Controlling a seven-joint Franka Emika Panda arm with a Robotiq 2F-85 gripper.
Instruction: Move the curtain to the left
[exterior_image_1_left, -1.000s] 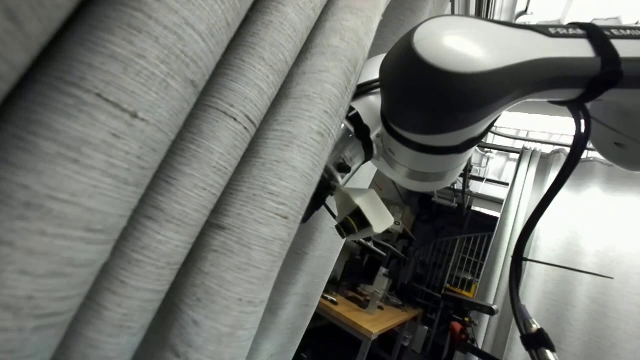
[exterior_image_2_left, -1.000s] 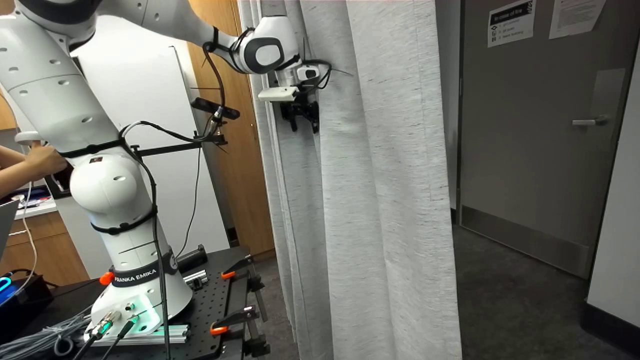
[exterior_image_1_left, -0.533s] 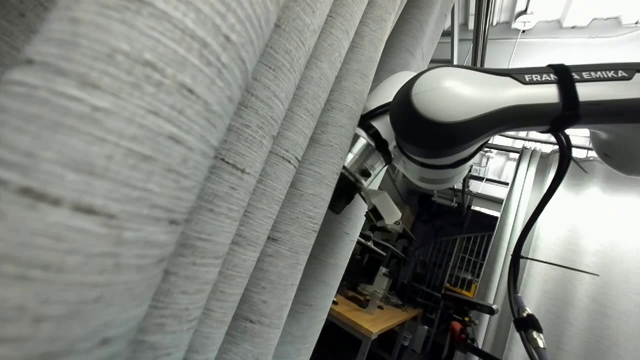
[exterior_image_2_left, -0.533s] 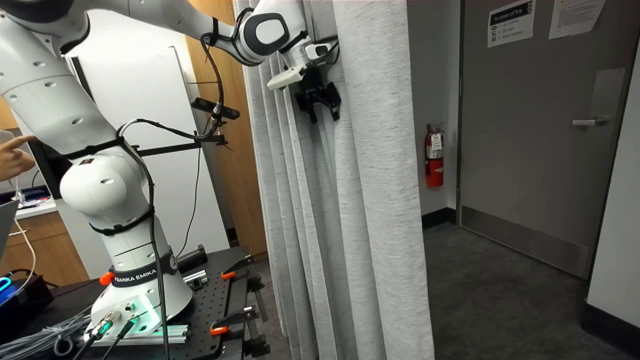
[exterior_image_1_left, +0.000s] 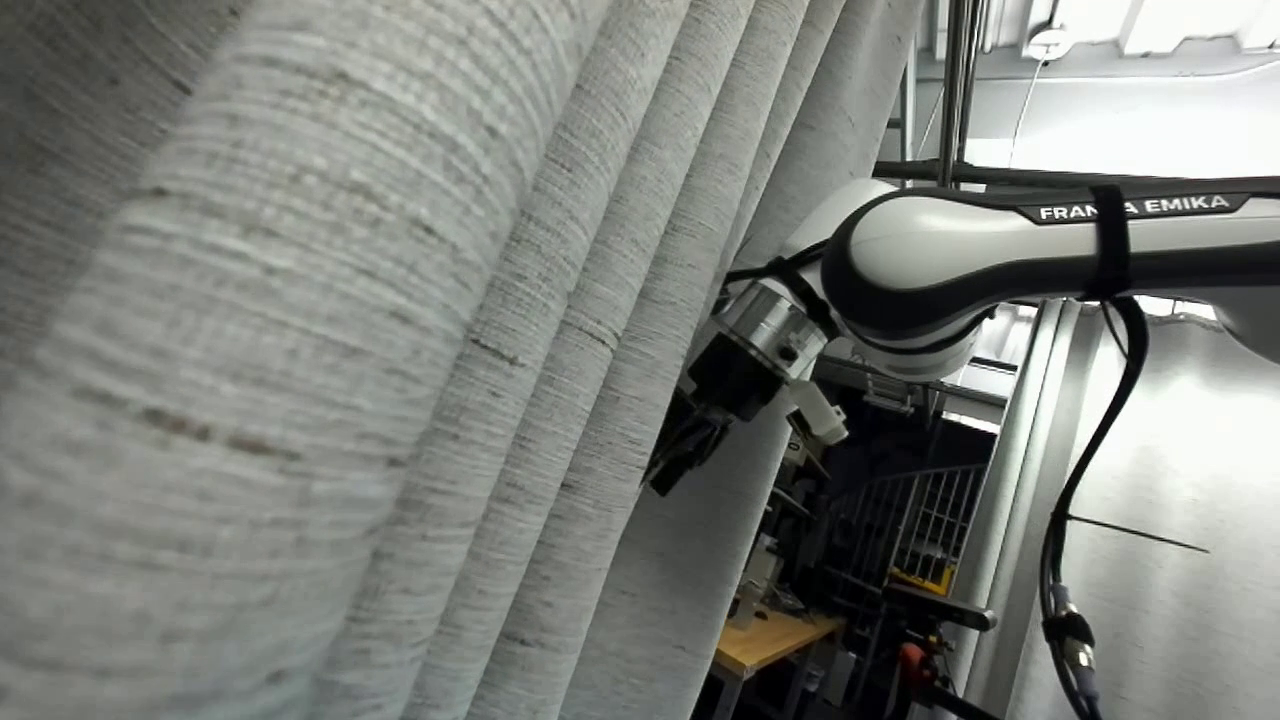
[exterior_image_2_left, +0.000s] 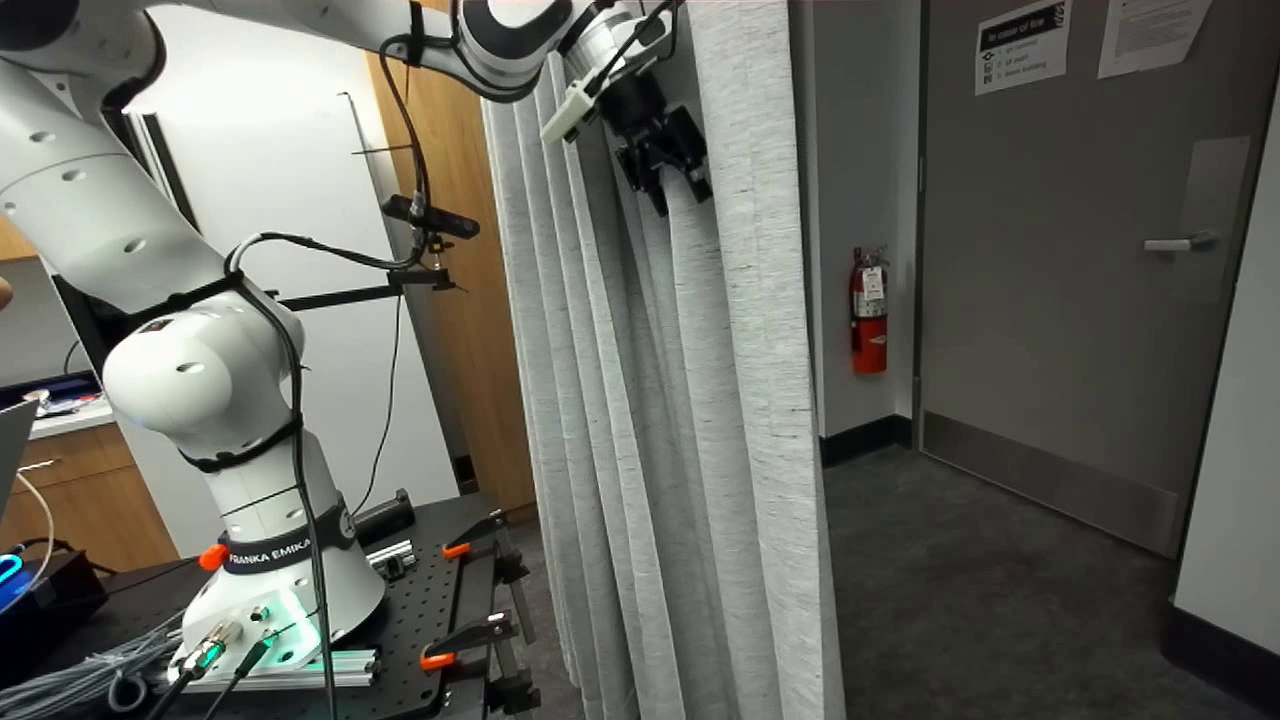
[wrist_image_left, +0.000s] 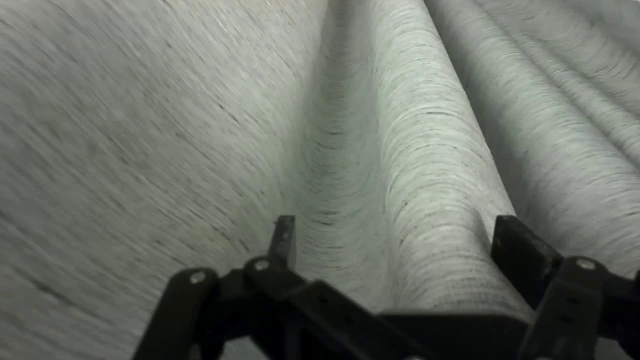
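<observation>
The large grey woven curtain (exterior_image_1_left: 400, 350) hangs in deep long folds in both exterior views, and its free edge stands beside a doorway area in an exterior view (exterior_image_2_left: 770, 350). My gripper (exterior_image_2_left: 683, 203) is at the upper part of the curtain, tilted with its fingers pointing down toward the free-edge fold. It also shows in an exterior view (exterior_image_1_left: 664, 482), close against the cloth. In the wrist view the curtain (wrist_image_left: 150, 125) fills the picture. There my gripper (wrist_image_left: 395, 220) has its fingers wide apart, with a rounded fold between them, not pinched. The right finger appears to touch the fold.
A grey door (exterior_image_2_left: 1050, 270) and a red fire extinguisher (exterior_image_2_left: 869, 315) stand beyond the curtain. The robot's black mounting table (exterior_image_2_left: 430, 560) with clamps is at lower left. A wooden desk (exterior_image_1_left: 770, 640) stands in the background. Cables (exterior_image_1_left: 1060, 500) hang from the arm.
My gripper has risen and tilted, shifting right in the view with the door. There the curtain's free edge has moved left, its folds bunched closer, uncovering the fire extinguisher. The fingers stay apart.
</observation>
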